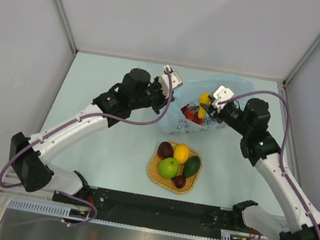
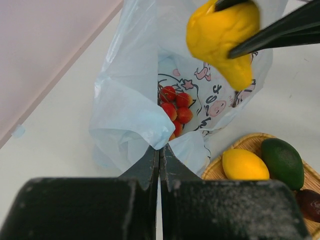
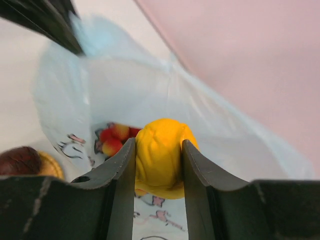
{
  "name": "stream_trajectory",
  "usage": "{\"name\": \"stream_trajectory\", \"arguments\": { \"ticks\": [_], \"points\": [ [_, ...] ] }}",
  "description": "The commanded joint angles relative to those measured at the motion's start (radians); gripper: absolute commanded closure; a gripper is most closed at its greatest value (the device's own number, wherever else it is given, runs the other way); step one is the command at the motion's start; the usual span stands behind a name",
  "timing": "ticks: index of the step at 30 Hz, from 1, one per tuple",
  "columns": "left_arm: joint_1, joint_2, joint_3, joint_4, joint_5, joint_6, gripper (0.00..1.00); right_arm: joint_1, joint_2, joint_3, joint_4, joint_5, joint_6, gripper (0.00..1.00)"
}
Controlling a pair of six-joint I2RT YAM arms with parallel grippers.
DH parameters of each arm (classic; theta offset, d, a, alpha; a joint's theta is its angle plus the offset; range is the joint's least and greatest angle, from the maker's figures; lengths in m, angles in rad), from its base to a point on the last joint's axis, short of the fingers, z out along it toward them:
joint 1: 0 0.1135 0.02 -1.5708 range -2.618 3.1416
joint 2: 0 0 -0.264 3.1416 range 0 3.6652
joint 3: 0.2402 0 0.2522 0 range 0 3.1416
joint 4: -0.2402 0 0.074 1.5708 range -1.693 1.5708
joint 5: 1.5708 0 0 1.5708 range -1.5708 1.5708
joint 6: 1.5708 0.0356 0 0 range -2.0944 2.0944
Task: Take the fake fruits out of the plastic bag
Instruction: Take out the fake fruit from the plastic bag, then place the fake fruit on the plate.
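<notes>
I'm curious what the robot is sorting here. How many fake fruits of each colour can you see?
Yellow: 2 (lemon, pear)
Green: 2 (apple, avocado)
Dark purple: 2 (plums)
Red: 1 (bunch of berries)
Total: 7

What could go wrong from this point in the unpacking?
The right gripper holds the yellow pear by its fingertips only, above the plastic bag; it could slip and drop in. The left gripper pinches just a thin fold of the bag; losing it might collapse the mouth over the red berries.
</notes>
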Motion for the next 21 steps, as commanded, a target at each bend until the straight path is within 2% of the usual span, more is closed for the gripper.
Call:
{"name": "stream_trajectory", "arguments": {
  "ticks": [1,6,11,14,21],
  "points": [
    [0.004,0.01,0.005,0.033,0.014,-0.015,1.0,0.096,-0.138,0.025,-0.011,-0.06,-0.018,1.0],
    [0.004,0.028,0.023,0.033,0.019,-0.015,1.0,0.183,-0.177,0.025,-0.267,-0.154,-0.051,1.0],
    [0.004,0.032,0.028,0.028,0.022,-0.013,1.0,0.215,-0.093,0.022,-0.557,-0.22,-0.182,1.0],
    [0.004,0.024,0.02,0.026,0.026,-0.013,1.0,0.219,-0.062,-0.01,-0.583,-0.214,-0.218,0.99],
    [0.002,0.019,0.003,0.029,0.039,-0.019,1.0,0.271,-0.04,-0.105,-0.525,-0.208,-0.284,0.97]
  ]
}}
